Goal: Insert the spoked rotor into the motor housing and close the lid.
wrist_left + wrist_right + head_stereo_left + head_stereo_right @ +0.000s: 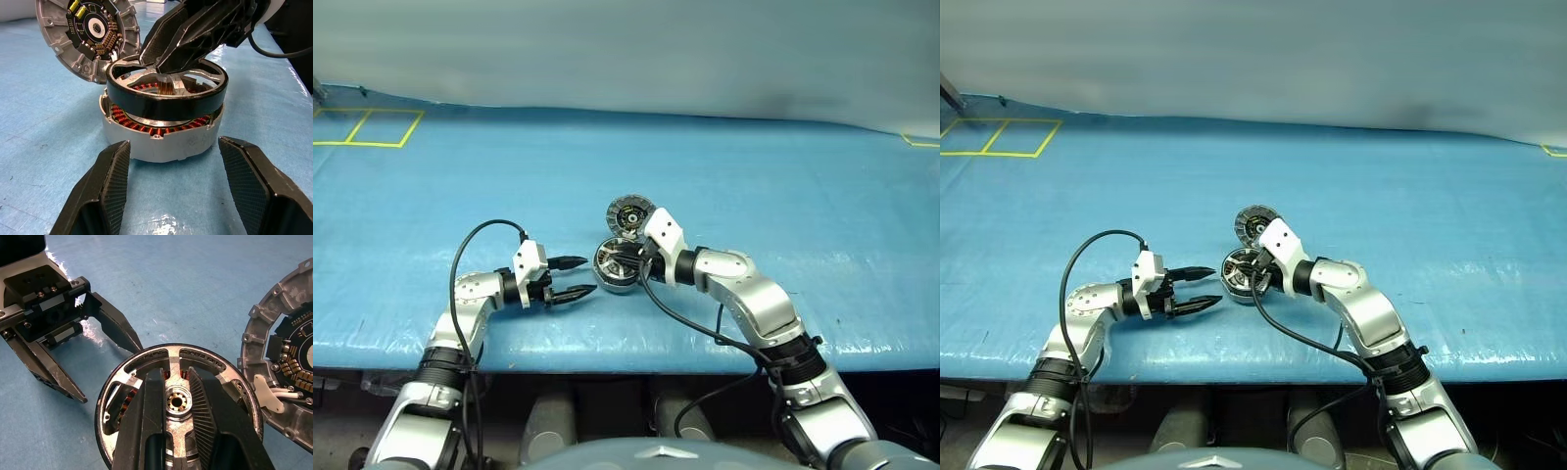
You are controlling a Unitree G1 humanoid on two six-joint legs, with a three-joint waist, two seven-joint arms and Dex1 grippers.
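Note:
The silver motor housing (146,147) with copper windings stands on the blue mat. The dark spoked rotor (161,100) sits on top of it and stands proud, so the windings show under its rim. My right gripper (174,382) reaches in from above and is shut on the rotor's hub spoke. The lid (628,213) leans tilted against the far side of the housing, its circuit face showing. My left gripper (573,277) is open just left of the housing, its fingers (105,186) apart just short of it and touching nothing.
The blue mat (783,186) covers the table and its front edge runs just under both arms. Yellow tape squares (372,127) mark the far left corner. A black cable (475,245) loops over the left arm.

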